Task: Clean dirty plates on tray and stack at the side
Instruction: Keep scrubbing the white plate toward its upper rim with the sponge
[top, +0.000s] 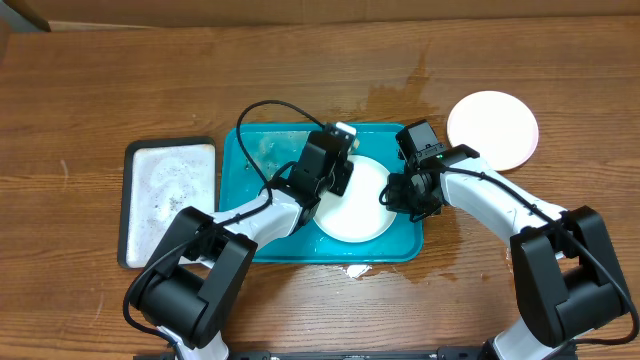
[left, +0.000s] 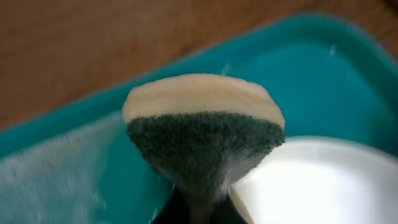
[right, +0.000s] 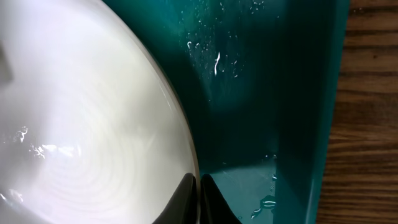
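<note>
The bench is carrying the teal tray, with a white plate lying inside and a pale plate sitting outside. My wrist views are showing my left claw clamping the sponge and my right claw pinching the white plate's rim.

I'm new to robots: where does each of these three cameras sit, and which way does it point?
Overhead: fixed above the table, looking straight down; the left arm and right arm show, reaching over the teal tray.
Left wrist: rides the left arm, facing along its left end effector, which pinches a sponge over the tray.
Right wrist: rides the right arm, looking down past the right end effector, which is closed on the white plate at its rim.
Shared: all three show the white plate in the teal tray.
</note>
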